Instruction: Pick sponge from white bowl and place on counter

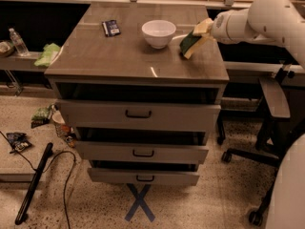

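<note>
One tool (pixel 203 30) gripping sponge (pixel 189 44) over glossy counter (pixel 119 61), beside white bowl (pixel 158 33); speckled floor (pixel 224 194)

Robot lab: taped floor X (pixel 139 203), cables (pixel 66 185); end effector (pixel 204 29) holds sponge (pixel 189 44) at counter (pixel 119 56)

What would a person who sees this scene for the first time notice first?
First, the white arm's end effector at the right, gripping a tilted rectangular yellow and dark green sponge low at the right side of the glossy grey-brown counter. Then the small round white bowl, empty, standing left of the sponge.
</note>
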`<state>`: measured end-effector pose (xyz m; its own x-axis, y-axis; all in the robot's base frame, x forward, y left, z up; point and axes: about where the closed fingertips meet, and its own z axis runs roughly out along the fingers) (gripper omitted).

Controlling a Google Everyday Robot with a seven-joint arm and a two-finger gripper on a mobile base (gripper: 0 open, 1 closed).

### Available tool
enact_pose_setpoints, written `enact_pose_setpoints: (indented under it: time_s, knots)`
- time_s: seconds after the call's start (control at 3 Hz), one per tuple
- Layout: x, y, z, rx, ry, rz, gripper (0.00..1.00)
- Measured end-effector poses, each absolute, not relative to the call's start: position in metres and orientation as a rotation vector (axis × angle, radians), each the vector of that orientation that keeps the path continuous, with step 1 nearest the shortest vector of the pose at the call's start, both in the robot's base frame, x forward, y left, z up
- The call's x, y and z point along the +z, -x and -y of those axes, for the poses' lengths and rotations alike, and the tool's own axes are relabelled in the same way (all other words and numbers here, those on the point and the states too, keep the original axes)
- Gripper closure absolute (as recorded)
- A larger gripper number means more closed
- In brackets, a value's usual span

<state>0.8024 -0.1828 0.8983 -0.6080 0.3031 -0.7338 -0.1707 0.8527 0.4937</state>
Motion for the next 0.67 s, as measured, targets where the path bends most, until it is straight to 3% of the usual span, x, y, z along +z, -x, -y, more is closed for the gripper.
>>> enact_pose_setpoints:
  time_s: [0.33, 0.67]
  knots:
    - [0.883, -0.798, 0.154, 0.76, -0.099, -2.163, 0.46]
    - [0.879, -0.795, 0.14, 0.8, -0.091, -2.175, 0.23]
